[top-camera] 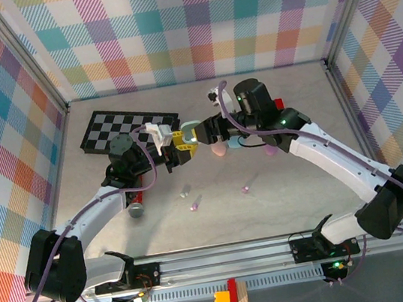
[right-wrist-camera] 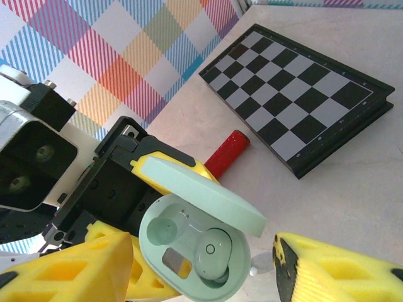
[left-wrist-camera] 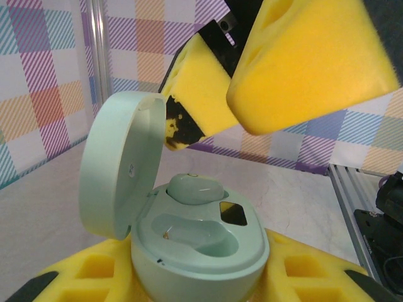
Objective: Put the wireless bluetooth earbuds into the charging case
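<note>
**Operator:** How far along am I?

**Spotter:** About halfway on this case, by my reading. Your left gripper (top-camera: 182, 148) is pinched onto the pale green charging case (left-wrist-camera: 201, 251) and holds it up off the table with its lid (left-wrist-camera: 116, 163) swung open. From your left wrist you can see one matching green earbud (left-wrist-camera: 192, 187) seated in the far socket. The near socket (left-wrist-camera: 189, 231) looks empty to me.

**Operator:** And my right gripper?

**Spotter:** Your right gripper (right-wrist-camera: 201, 270) hangs just above the open case with its yellow pads (right-wrist-camera: 340, 270) spread apart. I see nothing between them. You aren't carrying a bud, and the pads aren't touching the case.

**Operator:** So what's left?

**Spotter:** You need a second bud for that near socket, and I can't pick out a green one anywhere. In the top view there are tiny lilac pieces (top-camera: 194, 207) lying on the table near your arms, well apart from the case. They look like loose earbuds, though they're too small for me to be sure. A pink case (top-camera: 218, 148) and a blue case (top-camera: 237, 143) sit just below your right gripper, and you'd likely have those to fill as well.

**Operator:** Anything in the way?

**Spotter:** The chessboard (top-camera: 130, 127) lies behind your left arm and a red cylinder (right-wrist-camera: 227, 153) sits beside it. Both are away from the loose pieces.
</note>
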You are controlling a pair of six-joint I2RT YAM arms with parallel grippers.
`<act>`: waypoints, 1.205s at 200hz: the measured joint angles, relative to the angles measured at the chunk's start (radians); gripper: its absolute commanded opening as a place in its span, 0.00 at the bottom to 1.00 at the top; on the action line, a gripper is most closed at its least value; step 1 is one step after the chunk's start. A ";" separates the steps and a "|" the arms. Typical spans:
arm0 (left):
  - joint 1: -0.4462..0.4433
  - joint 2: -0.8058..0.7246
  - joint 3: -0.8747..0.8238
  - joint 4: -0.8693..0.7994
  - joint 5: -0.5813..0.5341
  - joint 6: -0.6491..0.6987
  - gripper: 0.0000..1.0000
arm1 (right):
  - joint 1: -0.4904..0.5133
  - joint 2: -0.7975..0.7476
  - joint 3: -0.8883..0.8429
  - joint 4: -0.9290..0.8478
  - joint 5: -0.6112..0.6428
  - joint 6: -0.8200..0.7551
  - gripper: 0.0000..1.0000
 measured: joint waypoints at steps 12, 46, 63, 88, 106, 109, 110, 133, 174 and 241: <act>0.000 0.000 0.000 0.003 0.000 -0.003 0.35 | -0.003 -0.009 -0.009 0.000 0.008 0.003 0.59; 0.002 0.000 -0.007 0.014 -0.004 -0.009 0.35 | -0.005 -0.030 -0.041 0.007 0.029 0.003 0.59; 0.012 0.000 -0.017 0.019 -0.010 -0.014 0.35 | -0.005 -0.063 -0.081 0.009 0.060 0.002 0.59; 0.050 0.002 -0.049 0.063 -0.024 -0.039 0.35 | -0.005 -0.125 -0.159 0.022 0.113 0.003 0.59; 0.093 0.012 -0.077 0.132 -0.036 -0.078 0.35 | -0.005 -0.156 -0.217 0.047 0.132 0.012 0.59; 0.102 0.015 -0.080 0.145 -0.039 -0.086 0.35 | -0.005 -0.158 -0.225 0.050 0.132 0.015 0.59; 0.104 0.016 -0.082 0.147 -0.038 -0.089 0.35 | -0.005 -0.158 -0.229 0.053 0.132 0.018 0.59; 0.162 0.031 -0.099 0.206 -0.057 -0.135 0.35 | -0.003 -0.148 -0.299 0.107 0.128 0.055 0.59; 0.253 0.035 -0.099 0.231 -0.097 -0.173 0.35 | 0.087 -0.001 -0.345 0.164 0.164 0.077 0.59; 0.365 0.093 -0.048 0.292 -0.167 -0.235 0.35 | 0.332 0.342 -0.157 0.068 0.348 0.032 0.57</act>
